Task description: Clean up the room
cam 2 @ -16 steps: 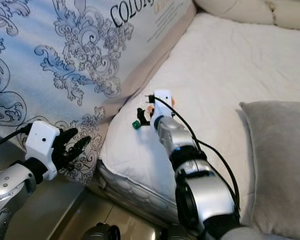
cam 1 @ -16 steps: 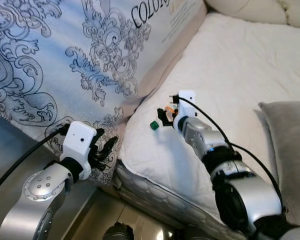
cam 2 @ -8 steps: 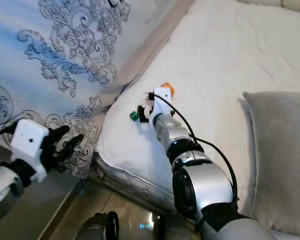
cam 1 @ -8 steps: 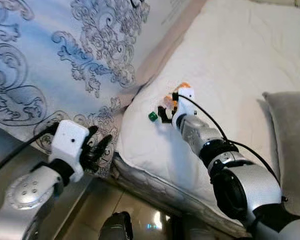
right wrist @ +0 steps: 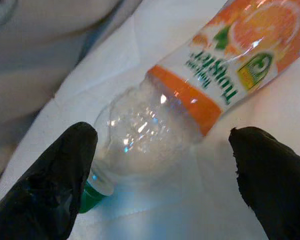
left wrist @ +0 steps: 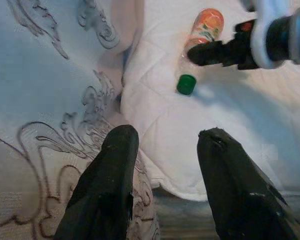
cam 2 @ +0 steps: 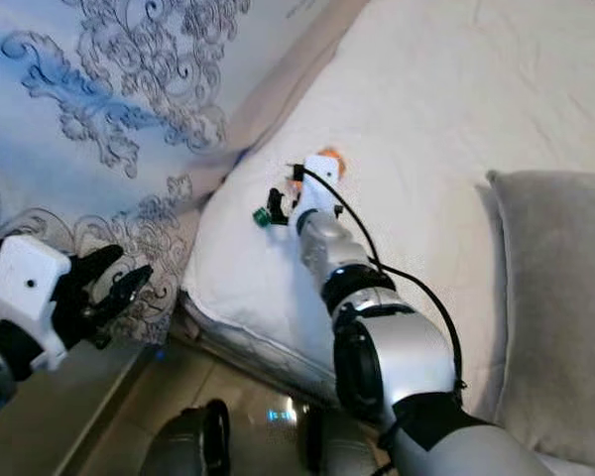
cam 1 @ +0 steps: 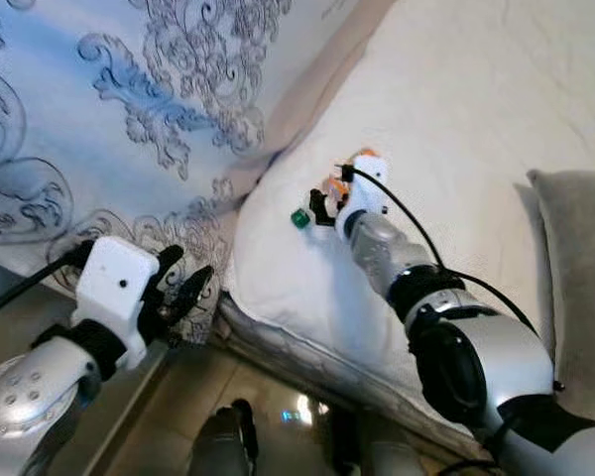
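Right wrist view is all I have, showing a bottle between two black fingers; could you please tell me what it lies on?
Observer: The bottle lies on a white mattress, near its corner.
Operator: Thank you. Where is the left gripper?
Observer: The left gripper hovers open off that corner, beside a patterned blue cover.
Operator: Is anything else on the bed?
Observer: A grey pillow lies to the robot's right of the bottle.

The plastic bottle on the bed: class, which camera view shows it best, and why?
The right wrist view: the plastic bottle looms large there, with its orange label readable, clear neck and green cap, between the open right gripper. The left wrist view shows it small and whole; the eye views mostly just the cap.
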Robot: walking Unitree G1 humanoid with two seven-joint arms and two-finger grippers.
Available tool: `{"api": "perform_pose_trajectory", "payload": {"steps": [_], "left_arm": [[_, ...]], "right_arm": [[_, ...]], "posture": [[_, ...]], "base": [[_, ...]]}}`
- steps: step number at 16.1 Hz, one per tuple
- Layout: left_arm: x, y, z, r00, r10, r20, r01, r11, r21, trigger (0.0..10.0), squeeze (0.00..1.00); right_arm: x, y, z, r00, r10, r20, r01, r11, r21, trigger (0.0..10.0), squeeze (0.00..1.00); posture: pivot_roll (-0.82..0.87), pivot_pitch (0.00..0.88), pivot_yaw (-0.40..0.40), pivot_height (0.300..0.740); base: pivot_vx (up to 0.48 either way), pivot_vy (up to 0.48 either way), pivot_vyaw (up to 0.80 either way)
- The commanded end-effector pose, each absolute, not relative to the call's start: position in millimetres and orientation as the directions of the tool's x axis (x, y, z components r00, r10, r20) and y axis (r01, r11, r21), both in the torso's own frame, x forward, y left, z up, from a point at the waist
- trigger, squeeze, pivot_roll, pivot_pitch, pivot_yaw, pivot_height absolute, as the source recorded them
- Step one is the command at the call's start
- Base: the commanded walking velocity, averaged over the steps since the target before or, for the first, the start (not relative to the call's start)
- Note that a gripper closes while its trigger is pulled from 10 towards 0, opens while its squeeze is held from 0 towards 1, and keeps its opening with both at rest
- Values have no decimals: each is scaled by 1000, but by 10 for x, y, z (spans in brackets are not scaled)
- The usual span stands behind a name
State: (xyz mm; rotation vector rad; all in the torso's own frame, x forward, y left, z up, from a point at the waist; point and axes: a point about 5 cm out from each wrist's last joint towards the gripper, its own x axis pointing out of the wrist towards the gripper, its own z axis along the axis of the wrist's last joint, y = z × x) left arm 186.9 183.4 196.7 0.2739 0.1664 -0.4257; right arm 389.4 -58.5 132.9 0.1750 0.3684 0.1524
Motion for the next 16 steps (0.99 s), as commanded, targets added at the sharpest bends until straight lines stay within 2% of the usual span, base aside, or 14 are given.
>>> {"api": "perform_pose_trajectory", "payload": {"steps": [1, 6, 11, 13, 14, 15, 16], "left_arm": [[1800, 1831, 1974, 888, -396, -235, 447, 864, 232, 10000, 0], [1688, 1737, 2068, 858, -460, -230, 508, 827, 239, 10000, 0], [1595, 1738, 2046, 842, -473, -258, 531, 812, 243, 10000, 0], [1596, 1741, 2047, 841, -471, -265, 531, 811, 244, 10000, 0], [1602, 1740, 2051, 844, -469, -262, 528, 813, 246, 10000, 0], [1607, 1736, 2054, 845, -468, -260, 527, 813, 247, 10000, 0], [1612, 1732, 2057, 845, -468, -259, 527, 813, 249, 10000, 0]], "right_arm": [[3891, -524, 1351, 920, 176, -351, -115, 975, 189, 10000, 0], [3913, -406, 1477, 930, 144, -339, -96, 983, 154, 10000, 0], [3888, -544, 1351, 916, 24, -400, 16, 995, 95, 10000, 0], [3880, -635, 1291, 904, -6, -427, 68, 989, 129, 10000, 0], [3884, -638, 1295, 905, 8, -426, 68, 984, 163, 8000, 0], [3893, -628, 1313, 909, 33, -415, 50, 981, 189, 3098, 0], [3901, -612, 1334, 914, 59, -402, 24, 980, 199, 667, 0]], "posture": [[245, 346, -13, 740], [268, 388, -43, 740], [280, 389, -55, 740], [277, 389, -60, 740], [275, 387, -59, 740], [275, 386, -59, 740], [274, 383, -58, 740]], "base": [[0, 0, 0], [0, 0, 0], [0, 0, 0], [0, 0, 0], [0, 0, 0], [0, 0, 0], [0, 0, 0]]}}
